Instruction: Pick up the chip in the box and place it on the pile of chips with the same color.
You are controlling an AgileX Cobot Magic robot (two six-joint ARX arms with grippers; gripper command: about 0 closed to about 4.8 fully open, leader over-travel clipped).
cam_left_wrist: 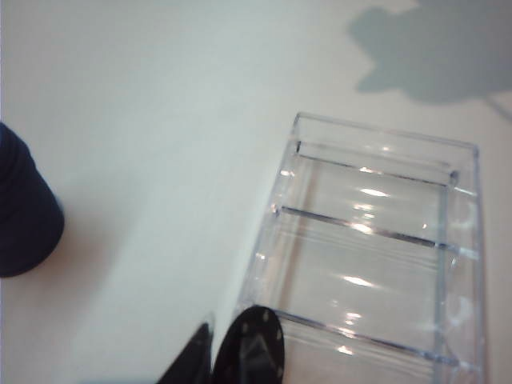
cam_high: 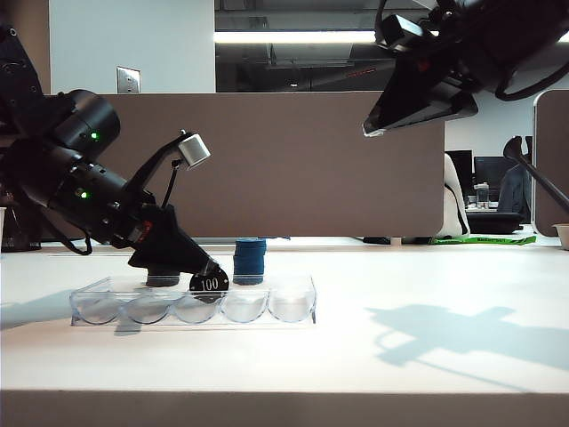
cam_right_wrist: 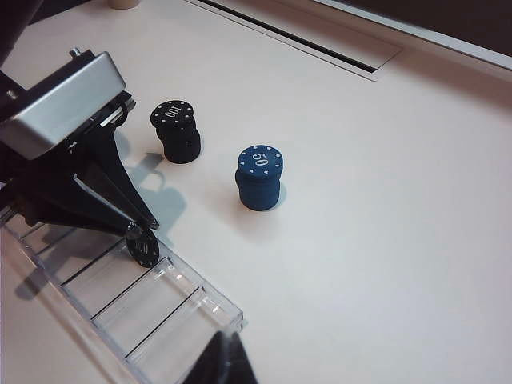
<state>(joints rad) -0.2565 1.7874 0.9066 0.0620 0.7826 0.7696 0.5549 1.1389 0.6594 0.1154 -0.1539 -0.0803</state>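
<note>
Left hand pinching chip above box

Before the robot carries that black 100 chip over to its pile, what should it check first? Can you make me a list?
1. Left gripper shut on the chip: ok, the chip sits edge-on between its fingertips.
2. Chip out of the box: cannot tell, it sits right at the rim.
3. Black pile standing straight: ok, a 100 chip is on top.
4. Not mixing it up with the blue stack: ok, that one says 50 and stands apart from the black pile.
5. Right gripper out of the way: ok, it hangs high above the table.
</note>
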